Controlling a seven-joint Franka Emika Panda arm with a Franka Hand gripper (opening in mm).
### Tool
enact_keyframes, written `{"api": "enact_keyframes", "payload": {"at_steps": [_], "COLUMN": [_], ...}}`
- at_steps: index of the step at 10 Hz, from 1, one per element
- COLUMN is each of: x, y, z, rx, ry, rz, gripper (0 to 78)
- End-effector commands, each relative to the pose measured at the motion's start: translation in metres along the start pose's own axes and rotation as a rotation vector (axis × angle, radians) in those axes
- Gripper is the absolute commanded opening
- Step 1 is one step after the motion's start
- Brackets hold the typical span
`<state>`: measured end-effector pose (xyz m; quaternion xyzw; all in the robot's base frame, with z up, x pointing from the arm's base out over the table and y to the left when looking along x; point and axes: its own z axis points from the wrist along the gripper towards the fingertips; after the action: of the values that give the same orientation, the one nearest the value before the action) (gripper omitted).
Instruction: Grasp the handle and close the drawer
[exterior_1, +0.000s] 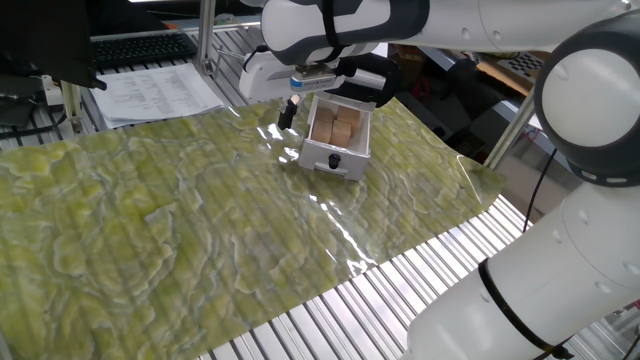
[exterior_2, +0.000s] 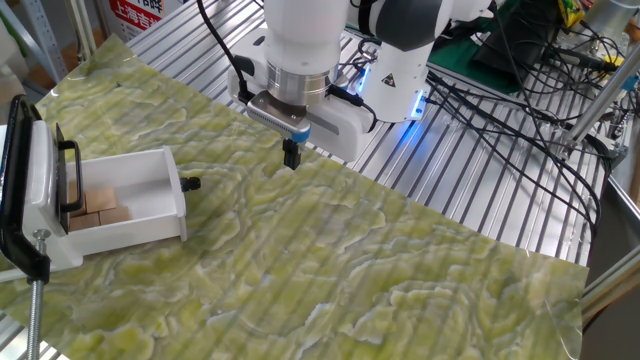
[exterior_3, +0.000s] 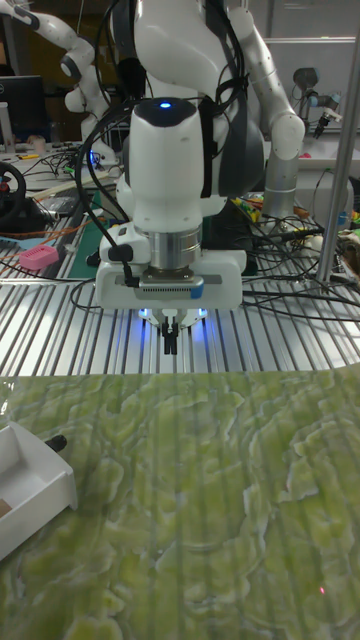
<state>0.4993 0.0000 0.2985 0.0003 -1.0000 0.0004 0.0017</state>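
The small white drawer (exterior_1: 338, 135) stands pulled out on the green mat, with tan wooden blocks (exterior_1: 335, 125) inside. Its black knob handle (exterior_1: 335, 160) sticks out of the flat front panel. From the other side, the drawer (exterior_2: 130, 200) projects from a white cabinet, handle (exterior_2: 190, 184) pointing right. At the tall view's left edge only a corner of the drawer (exterior_3: 35, 485) and its handle (exterior_3: 55, 441) show. My gripper (exterior_2: 291, 154) hangs above the mat well right of the handle, fingers together, holding nothing. Its fingers (exterior_1: 287, 112) hang well clear of the drawer; it also shows as gripper (exterior_3: 171, 338).
The white cabinet (exterior_2: 35, 190) with a black frame holds the drawer at the mat's edge. Papers (exterior_1: 160, 92) and a keyboard (exterior_1: 140, 47) lie behind the mat. Cables (exterior_2: 500, 90) run over the metal slats by the robot base. The wrinkled green mat (exterior_1: 200, 220) covers the table.
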Motion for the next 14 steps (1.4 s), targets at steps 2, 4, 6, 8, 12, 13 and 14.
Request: {"api": "enact_keyframes", "payload": {"at_steps": [2,4,6,8,12,13,14], "x": [0.0000,-0.0001,-0.0001,-0.0001,-0.0001,-0.0001,-0.0001], "y": [0.0000,-0.0001,-0.0001,-0.0001,-0.0001,-0.0001,-0.0005], "z": [-0.0001,-0.0003,-0.0004,-0.0004,-0.0004,-0.0004,-0.0002], "rx": [0.017,0.015,0.014,0.013,0.012,0.012,0.013], "ry": [-0.067,-0.067,-0.067,-0.065,-0.063,-0.063,-0.063], "rz": [0.155,0.155,0.157,0.157,0.153,0.153,0.155], "gripper": [0.0,0.0,0.0,0.0,0.0,0.0,0.0]}}
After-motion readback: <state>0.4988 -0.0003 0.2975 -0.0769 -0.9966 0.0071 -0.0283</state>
